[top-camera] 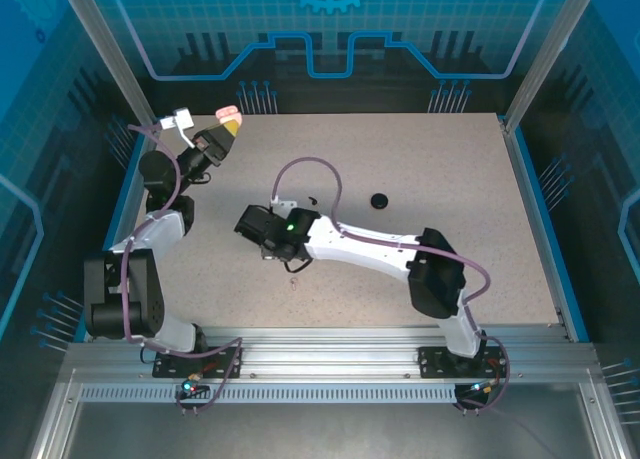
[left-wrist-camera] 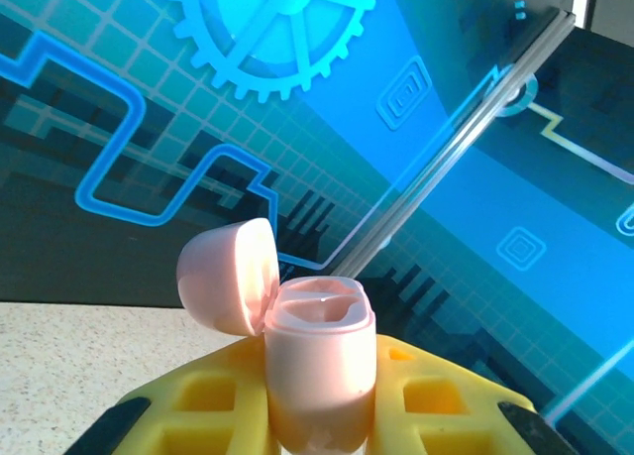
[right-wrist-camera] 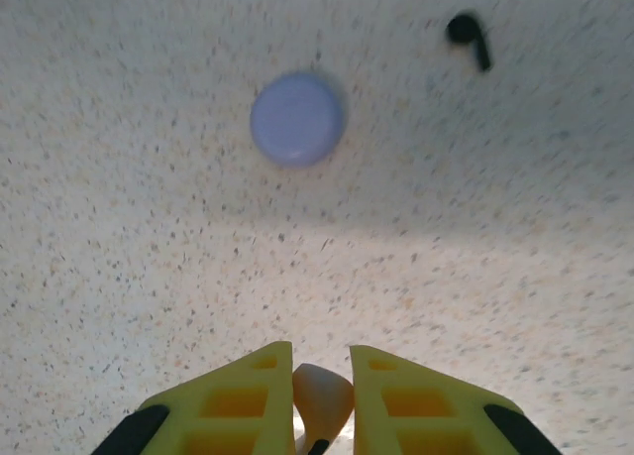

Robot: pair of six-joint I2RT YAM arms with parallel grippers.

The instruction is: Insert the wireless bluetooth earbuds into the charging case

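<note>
left gripper [left-wrist-camera: 322, 376]: up off the table [right-wrist-camera: 119, 227], near its far-left corner
open case [left-wrist-camera: 319, 376]: upright between left gripper's fingers, top poking past the tips
lid [left-wrist-camera: 230, 275]: swung back on its hinge, left of the case body, touching it
right gripper [right-wrist-camera: 321, 361]: low over the table, tips facing down at it
held earbud [right-wrist-camera: 322, 396]: pinched between right gripper's fingers, just behind the tips
closed round case [right-wrist-camera: 297, 118]: on the table, ahead of right gripper, slightly left
loose earbud [right-wrist-camera: 468, 34]: on the table, further ahead, right of that case, apart from it
second round case [top-camera: 378, 200]: on the table, well behind right gripper, far side of its forearm
</note>
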